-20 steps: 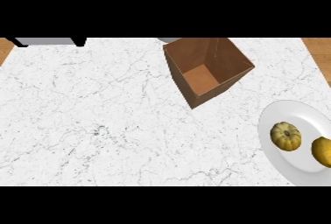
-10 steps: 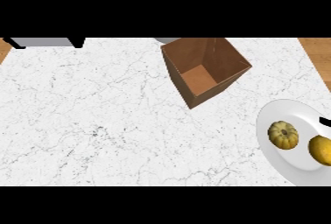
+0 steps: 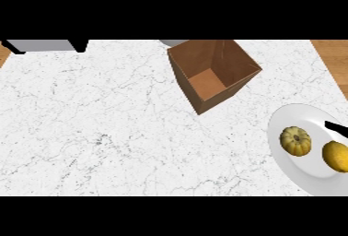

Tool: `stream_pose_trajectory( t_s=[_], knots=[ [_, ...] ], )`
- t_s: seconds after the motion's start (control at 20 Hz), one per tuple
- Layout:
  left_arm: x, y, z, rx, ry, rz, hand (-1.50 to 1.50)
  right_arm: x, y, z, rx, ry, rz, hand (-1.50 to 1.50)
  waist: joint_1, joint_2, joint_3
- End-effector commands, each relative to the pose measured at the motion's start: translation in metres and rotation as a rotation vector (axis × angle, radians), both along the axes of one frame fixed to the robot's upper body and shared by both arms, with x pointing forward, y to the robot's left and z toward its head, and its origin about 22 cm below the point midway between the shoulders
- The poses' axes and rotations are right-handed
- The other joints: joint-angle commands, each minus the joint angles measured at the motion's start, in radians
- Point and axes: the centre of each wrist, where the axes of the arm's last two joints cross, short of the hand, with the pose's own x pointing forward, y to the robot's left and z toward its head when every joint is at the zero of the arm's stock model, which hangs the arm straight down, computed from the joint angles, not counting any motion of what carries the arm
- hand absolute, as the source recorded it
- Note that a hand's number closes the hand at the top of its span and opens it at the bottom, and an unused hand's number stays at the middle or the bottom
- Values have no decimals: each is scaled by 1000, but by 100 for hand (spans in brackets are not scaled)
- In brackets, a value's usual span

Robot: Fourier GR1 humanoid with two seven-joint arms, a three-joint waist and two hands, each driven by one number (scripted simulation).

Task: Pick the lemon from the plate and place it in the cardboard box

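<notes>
We see the lemon (image 3: 336, 156) on the white plate (image 3: 299, 120) at the counter's (image 3: 102, 138) right edge, just beside a small ribbed squash (image 3: 296, 141). Cardboard box (image 3: 214, 73) sits open near the far edge. A black fingertip of the right hand (image 3: 336, 126) pokes in over the plate — can't tell its finger state. Left hand isn't visible.

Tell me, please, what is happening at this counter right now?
Nothing is being held yet. The lemon lies on the white plate at the right edge, beside a small ribbed squash. The cardboard box stands open and empty farther back on the marble counter. A dark tip, probably of the right hand, shows at the right edge just above the lemon, not touching it. The left hand is out of view.
</notes>
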Motion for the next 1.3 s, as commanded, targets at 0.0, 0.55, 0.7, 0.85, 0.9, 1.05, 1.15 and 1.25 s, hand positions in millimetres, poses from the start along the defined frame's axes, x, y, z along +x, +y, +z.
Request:
stream_pose_trajectory(
  t_s=[0.0,0.55,0.7,0.85,0.9,1.05,1.15,1.25],
  knots=[
    [99,-18,59,-6,-524,-138,0,1,6,-5,-59,46,13,-150,-28,1,-2],
    [95,-17,51,-24,-516,-116,0,15,21,-20,-108,-55,-62,150,-38,-2,0],
    [91,-13,48,-18,-496,-127,0,19,26,-23,-129,-111,-84,150,-36,-1,0],
    [95,-14,49,-19,-510,-120,0,30,25,-10,-167,-177,-94,150,-36,2,-1],
    [91,-15,46,-6,-516,-106,0,27,19,-11,-180,-188,-108,150,-38,-1,0],
    [91,-12,48,-9,-515,-102,0,34,25,-8,-199,-258,-147,150,-44,-3,-2],
    [93,-14,52,-26,-514,-114,0,40,35,-10,-205,-283,-192,150,-48,-2,-3],
    [90,-11,52,-13,-510,-107,0,40,49,-27,-210,-268,-239,150,-42,-2,-3]
  ],
)
